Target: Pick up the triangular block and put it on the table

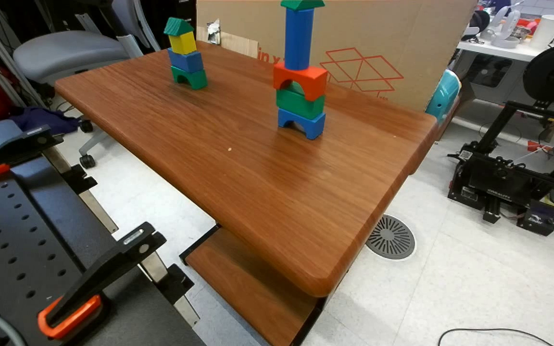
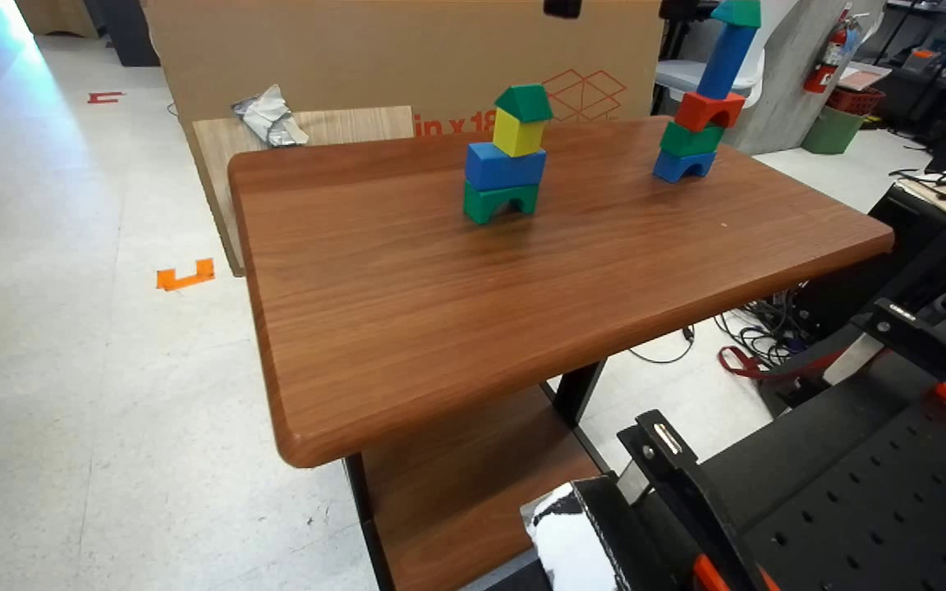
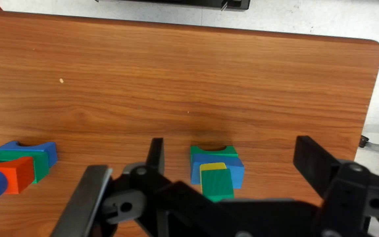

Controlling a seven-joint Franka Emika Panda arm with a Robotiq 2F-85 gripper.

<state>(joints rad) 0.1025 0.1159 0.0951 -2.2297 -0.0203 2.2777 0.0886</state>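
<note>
A green triangular block (image 1: 178, 27) (image 2: 525, 103) tops the shorter tower, resting on a yellow cube (image 1: 183, 43) in both exterior views. In the wrist view this wedge (image 3: 217, 182) shows from above, its lower end partly hidden by the gripper body. A similar green wedge (image 1: 302, 5) (image 2: 738, 12) tops the taller tower; it is out of the wrist view. My gripper (image 3: 230, 141) is open and empty above the table (image 3: 189, 79), the shorter tower showing between its fingers. Dark tips at the top edge of an exterior view (image 2: 621, 6) appear to be its fingers.
Under the yellow cube are a blue block (image 2: 506, 167) and a green arch (image 2: 500, 201). The taller tower has a blue cylinder (image 1: 299, 38), red arch (image 1: 300, 79), green block and blue arch (image 1: 302, 123). A large cardboard box (image 2: 358, 57) stands behind the table.
</note>
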